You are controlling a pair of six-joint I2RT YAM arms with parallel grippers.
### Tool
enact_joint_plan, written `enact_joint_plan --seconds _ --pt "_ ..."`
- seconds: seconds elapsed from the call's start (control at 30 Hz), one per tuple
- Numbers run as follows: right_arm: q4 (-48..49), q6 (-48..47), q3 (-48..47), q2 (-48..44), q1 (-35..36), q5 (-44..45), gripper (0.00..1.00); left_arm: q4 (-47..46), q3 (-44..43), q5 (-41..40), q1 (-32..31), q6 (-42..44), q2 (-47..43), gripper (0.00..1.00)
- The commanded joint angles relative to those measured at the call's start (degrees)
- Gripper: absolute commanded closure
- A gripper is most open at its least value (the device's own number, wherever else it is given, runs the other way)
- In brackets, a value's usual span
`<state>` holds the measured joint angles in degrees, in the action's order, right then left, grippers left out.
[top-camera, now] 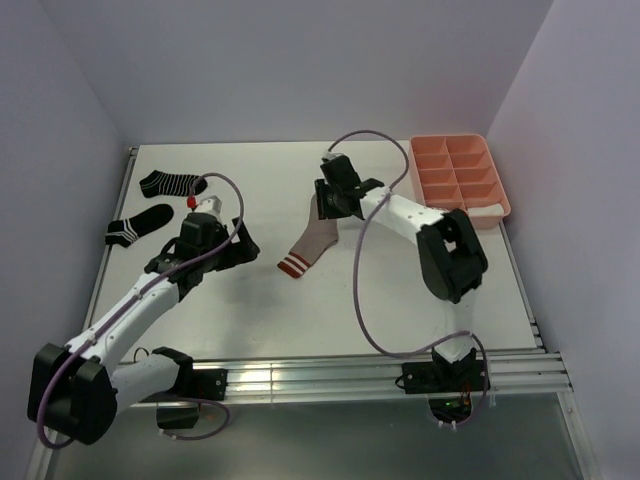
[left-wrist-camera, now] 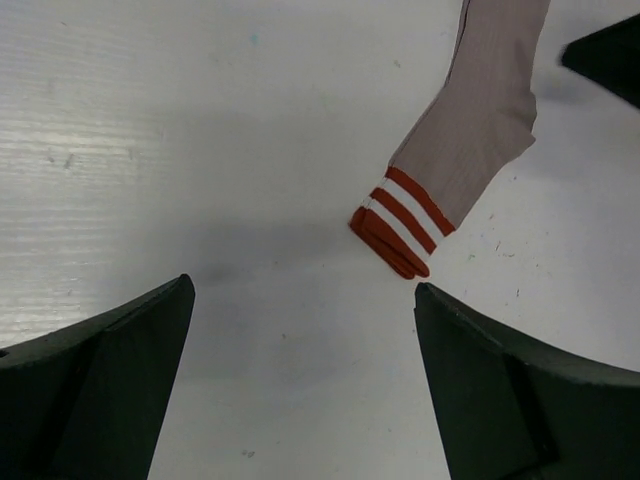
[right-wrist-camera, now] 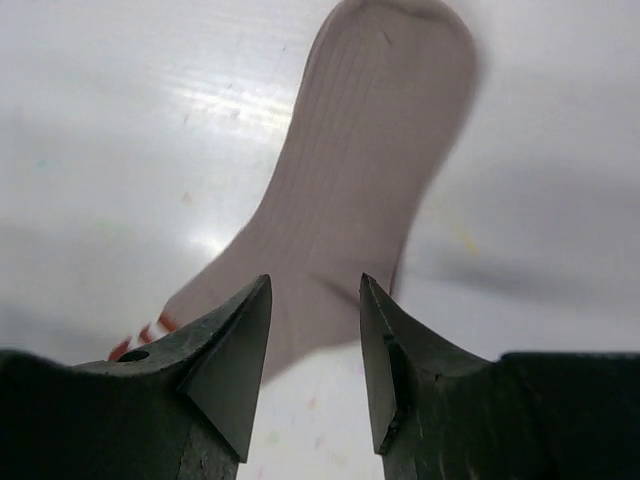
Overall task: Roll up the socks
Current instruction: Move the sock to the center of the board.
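taupe sock (top-camera: 312,240): flat in the middle of the worktop (top-camera: 250,310), red-white cuff (left-wrist-camera: 400,222) at the near end, plain part running toward the far side
right claw (right-wrist-camera: 315,290): over the plain part of the sock, jaws partway apart, nothing pinched; can't tell if the tips touch the fabric
left claw (left-wrist-camera: 303,290): jaws spread wide, nothing in them, just short of the cuff
black striped socks (top-camera: 172,183): two, far-left corner, lying flat a bit apart
pink tray (top-camera: 460,175): far-right corner
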<state>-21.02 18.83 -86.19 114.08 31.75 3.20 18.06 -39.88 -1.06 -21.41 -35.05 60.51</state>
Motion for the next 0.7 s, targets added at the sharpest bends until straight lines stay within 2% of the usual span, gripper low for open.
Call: enact_joint_plan --seconds 0.0,0.2,0.3,0.33,0.37,0.4,0.43,0.47,0.67 --pt "5.7 2.1 7.0 -12.4 0.5 1.5 0.52 -4.4 -2.9 4.2 -1.4 2.5 5.0 0.04" --pt "12.0 3.1 23.3 -32.7 0.7 4.9 0.52 -4.4 -9.4 4.2 -5.8 6.8 15.8 0.05" --pt "15.4 3.7 30.9 -39.7 0.6 6.4 0.5 -2.4 -14.0 3.3 -8.4 9.7 21.7 0.06" --pt "16.5 4.3 32.6 -43.9 0.5 6.6 0.47 -1.6 -14.9 2.9 -9.4 10.4 23.0 0.06" --pt "17.6 4.8 36.0 -46.0 0.6 6.4 0.32 -1.4 -15.6 2.1 -9.9 11.2 24.9 0.06" --pt "18.4 5.9 37.7 -49.3 0.5 5.8 0.25 -1.5 -16.5 1.9 -10.1 11.5 25.6 0.06" --pt "19.8 6.2 39.1 -50.4 0.3 4.8 0.19 -1.9 -16.7 2.1 -10.7 11.8 26.2 0.06" --pt "20.2 6.5 41.1 -51.3 0.3 2.4 0.17 -2.0 -16.7 2.4 -10.8 12.0 27.3 0.06" --pt "19.6 8.7 45.7 -52.7 0.2 -1.6 0.24 -3.1 -18.7 4.2 -11.8 9.9 31.9 0.07"
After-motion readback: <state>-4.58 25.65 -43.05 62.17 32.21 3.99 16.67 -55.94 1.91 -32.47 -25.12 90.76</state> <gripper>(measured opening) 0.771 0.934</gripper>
